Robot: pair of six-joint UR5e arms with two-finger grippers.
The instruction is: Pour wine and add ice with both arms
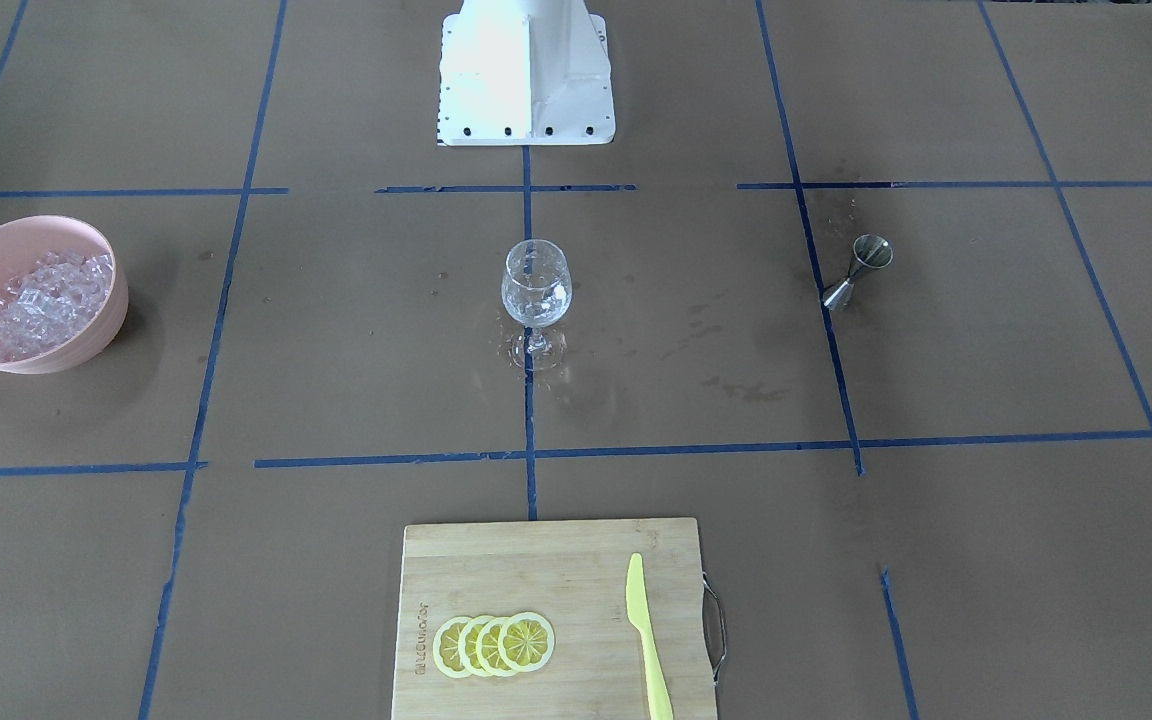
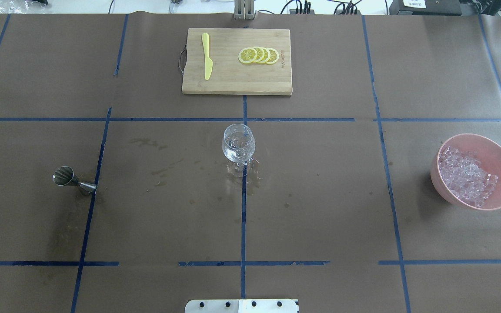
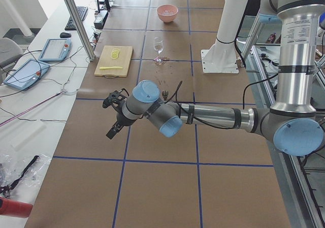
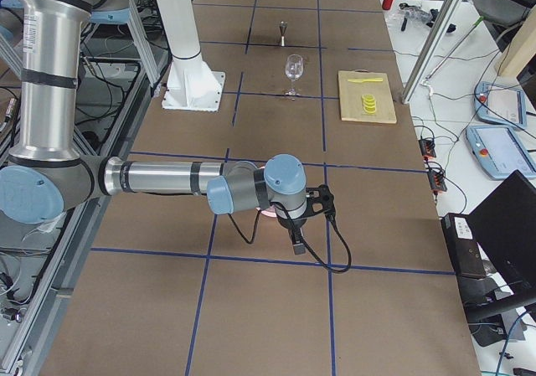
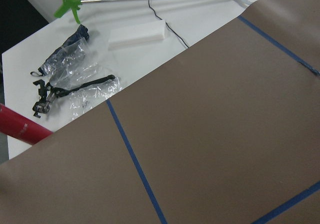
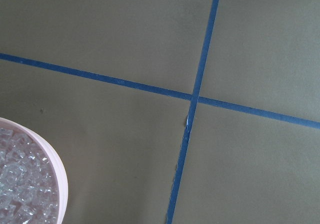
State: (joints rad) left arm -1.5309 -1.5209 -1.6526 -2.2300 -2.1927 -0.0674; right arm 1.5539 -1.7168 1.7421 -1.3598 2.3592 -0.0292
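Upright wine glass (image 1: 536,285) mid-tabletop (image 1: 336,330); ice (image 1: 41,300) heaped in pink bowl (image 1: 96,335). Left gripper (image 3: 114,126), right gripper (image 4: 297,240): apart or together, cannot tell.

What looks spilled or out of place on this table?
Dark splash stains mark the brown paper between the wine glass and the jigger, and a wet sheen surrounds the glass's foot. It looks like spilled liquid. Nothing else seems askew.
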